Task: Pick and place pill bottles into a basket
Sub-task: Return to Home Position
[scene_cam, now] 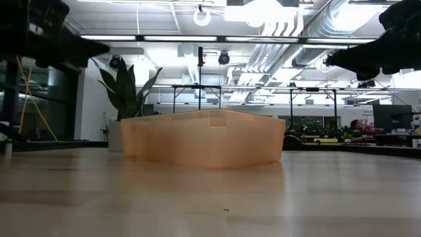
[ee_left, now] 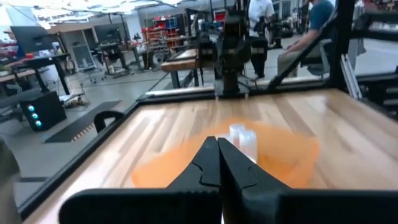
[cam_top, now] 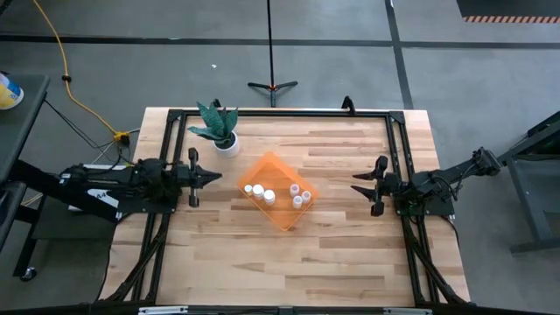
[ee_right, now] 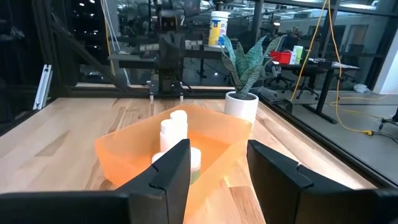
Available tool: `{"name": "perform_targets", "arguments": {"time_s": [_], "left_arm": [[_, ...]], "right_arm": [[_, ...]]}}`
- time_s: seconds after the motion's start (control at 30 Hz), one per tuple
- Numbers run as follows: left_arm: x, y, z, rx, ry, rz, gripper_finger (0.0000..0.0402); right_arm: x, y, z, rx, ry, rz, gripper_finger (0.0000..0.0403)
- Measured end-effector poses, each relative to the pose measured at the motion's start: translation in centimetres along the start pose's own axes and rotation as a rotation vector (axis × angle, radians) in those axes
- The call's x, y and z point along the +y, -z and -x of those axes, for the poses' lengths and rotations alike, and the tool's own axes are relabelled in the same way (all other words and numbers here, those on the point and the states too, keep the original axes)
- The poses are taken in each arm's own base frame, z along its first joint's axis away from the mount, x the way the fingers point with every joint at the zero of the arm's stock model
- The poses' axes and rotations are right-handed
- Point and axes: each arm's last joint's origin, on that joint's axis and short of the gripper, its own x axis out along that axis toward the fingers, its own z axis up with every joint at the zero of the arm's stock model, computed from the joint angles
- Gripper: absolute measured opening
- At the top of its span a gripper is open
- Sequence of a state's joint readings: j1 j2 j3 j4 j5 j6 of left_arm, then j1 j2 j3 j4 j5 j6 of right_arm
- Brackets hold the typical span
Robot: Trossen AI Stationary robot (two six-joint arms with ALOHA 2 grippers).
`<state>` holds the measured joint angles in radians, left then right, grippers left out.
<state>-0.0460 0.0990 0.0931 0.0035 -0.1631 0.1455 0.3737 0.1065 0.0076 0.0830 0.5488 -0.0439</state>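
Pill bottles, tiny white cylinders with white caps, stand inside the shallow, translucent orange, rectangular plastic basket, which sits turned cornerwise near the middle of the pale wooden table. Six can be counted from above, in two loose clusters of three. From table height the basket's cloudy wall hides them entirely, and both arms are cut off at the upper corners of that view. In the left wrist view only two bottles show above the dark fingers; the rest are hidden behind them. In the right wrist view one bottle shows clearly and a lower one is partly covered by a finger.

The left gripper points level toward the basket from its left, apart from it, its fingers pressed together with nothing between them. The right gripper faces it from the other side (also clear of the basket), fingers partly open and holding nothing. A white pot of green spiky leaves stands just beyond the basket's far-left edge.
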Motion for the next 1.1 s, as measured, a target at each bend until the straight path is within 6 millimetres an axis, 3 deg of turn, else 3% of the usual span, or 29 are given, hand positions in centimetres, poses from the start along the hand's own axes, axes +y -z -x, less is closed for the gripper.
{"name": "perform_targets", "arguments": {"time_s": [0.17,0.47,0.63,0.8,1.0,1.1], "left_arm": [[-0.2,1.7,0.1,-0.001,-0.001,0.001,0.0022],[-0.3,1.8,0.2,-0.023,0.039,0.022,0.0023],[-0.4,1.8,0.2,-0.020,0.055,0.033,0.0033],[-0.4,1.8,0.2,-0.021,0.060,0.026,0.0025],[-0.4,1.8,0.2,-0.021,0.059,0.023,0.0037],[-0.4,1.8,0.2,-0.018,0.051,0.037,0.0038]], "right_arm": [[0.0,-0.2,0.0,-0.016,0.002,0.023,0.0149],[0.1,0.0,0.0,-0.006,-0.023,0.073,0.0149],[0.1,-0.1,0.0,-0.005,-0.029,-0.004,0.0145],[0.1,-0.2,0.0,-0.024,-0.027,0.008,0.0103],[-0.2,-1.1,-0.1,-0.116,-0.092,0.086,0.0016],[-0.8,-1.1,-0.4,-0.119,-0.034,0.107,0.0010]]}}
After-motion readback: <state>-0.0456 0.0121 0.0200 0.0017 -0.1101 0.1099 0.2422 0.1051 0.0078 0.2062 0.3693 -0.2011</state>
